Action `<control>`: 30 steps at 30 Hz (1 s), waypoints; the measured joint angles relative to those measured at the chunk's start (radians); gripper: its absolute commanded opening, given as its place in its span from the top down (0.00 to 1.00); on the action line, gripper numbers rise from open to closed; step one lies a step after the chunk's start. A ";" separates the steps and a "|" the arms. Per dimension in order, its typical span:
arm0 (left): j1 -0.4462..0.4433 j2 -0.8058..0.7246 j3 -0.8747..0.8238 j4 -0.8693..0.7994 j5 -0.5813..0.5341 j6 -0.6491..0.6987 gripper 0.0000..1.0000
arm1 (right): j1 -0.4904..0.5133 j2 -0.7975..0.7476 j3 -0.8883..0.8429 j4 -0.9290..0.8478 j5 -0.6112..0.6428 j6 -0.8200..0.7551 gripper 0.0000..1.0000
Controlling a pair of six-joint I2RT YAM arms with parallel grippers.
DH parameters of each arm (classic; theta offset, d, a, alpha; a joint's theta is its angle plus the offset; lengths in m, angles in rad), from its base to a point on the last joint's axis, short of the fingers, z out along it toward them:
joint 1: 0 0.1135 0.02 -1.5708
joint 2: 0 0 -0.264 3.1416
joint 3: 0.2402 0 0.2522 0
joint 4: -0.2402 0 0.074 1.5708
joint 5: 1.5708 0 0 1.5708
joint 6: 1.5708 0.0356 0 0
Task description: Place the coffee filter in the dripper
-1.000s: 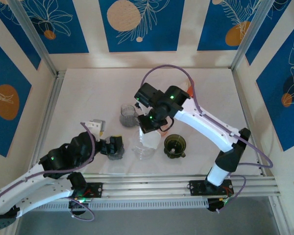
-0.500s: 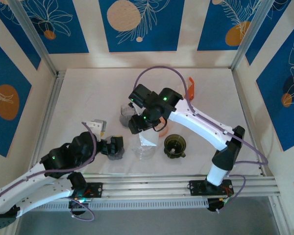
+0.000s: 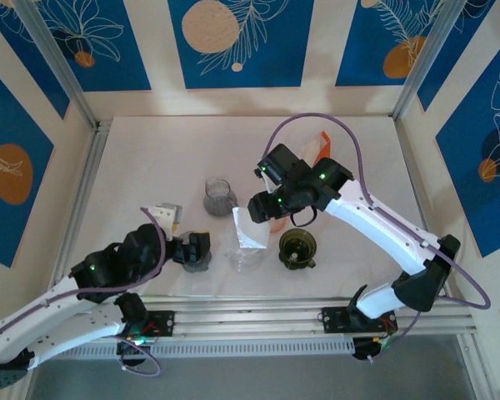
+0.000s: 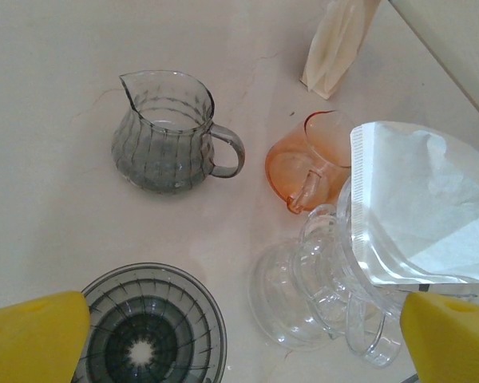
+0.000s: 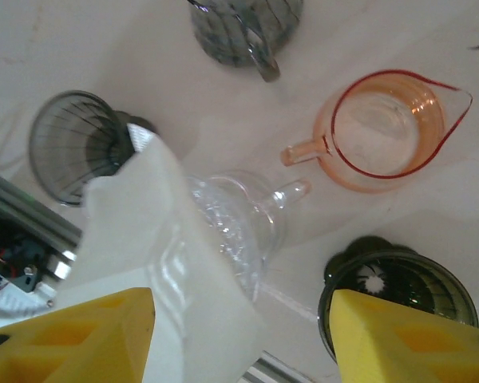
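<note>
The white coffee filter (image 3: 248, 228) is seen standing in the clear dripper (image 3: 243, 252), near the front middle of the table (image 3: 150, 158). It is leaned to one side, and a lot of the paper is poked up above the rim (the lower part can be seen through the clear wall from the left wrist camera).

The right gripper (image 3: 263, 210) is held just behind the filter, over the orange jug (image 3: 277, 223). Its jaws are parted and nothing is gripped between them. From the right wrist camera its yellow fingers (image 5: 72, 339) are seen far apart. The filter is seen between them, loose and not squeezed.

The left gripper (image 3: 196, 248) is held well above the table, just to the left of the clear dripper and above the grey dripper (image 3: 197, 262). Its jaws are spread as wide as can be, and nothing is held by them. From the left wrist camera the grey dripper is seen right under one yellow finger, and the filter and clear dripper are seen near the other.

A grey jug (image 3: 219, 197) is set farther back, with its handle turned toward the orange jug. A dark green dripper (image 3: 297, 247) is placed to the right of the clear one, close by but not touching it.
</note>
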 measured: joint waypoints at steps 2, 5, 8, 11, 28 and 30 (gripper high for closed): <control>0.000 0.019 0.011 0.000 0.000 0.002 0.00 | -0.019 0.002 -0.035 0.013 -0.023 -0.007 0.38; 0.000 0.035 0.024 0.001 0.003 0.003 0.00 | -0.038 0.003 -0.063 0.028 -0.052 -0.017 0.37; 0.000 0.044 0.026 0.001 0.008 0.003 0.00 | -0.056 0.003 -0.085 0.049 -0.087 -0.025 0.39; 0.000 0.044 0.026 0.001 0.008 0.003 0.00 | -0.064 0.004 -0.105 0.065 -0.116 -0.035 0.54; 0.000 0.050 0.026 0.002 0.026 0.002 0.00 | 0.040 0.040 -0.058 0.047 -0.027 -0.047 1.00; 0.003 0.056 0.028 0.005 0.037 0.001 0.00 | 0.060 0.048 -0.053 0.040 0.009 -0.046 1.00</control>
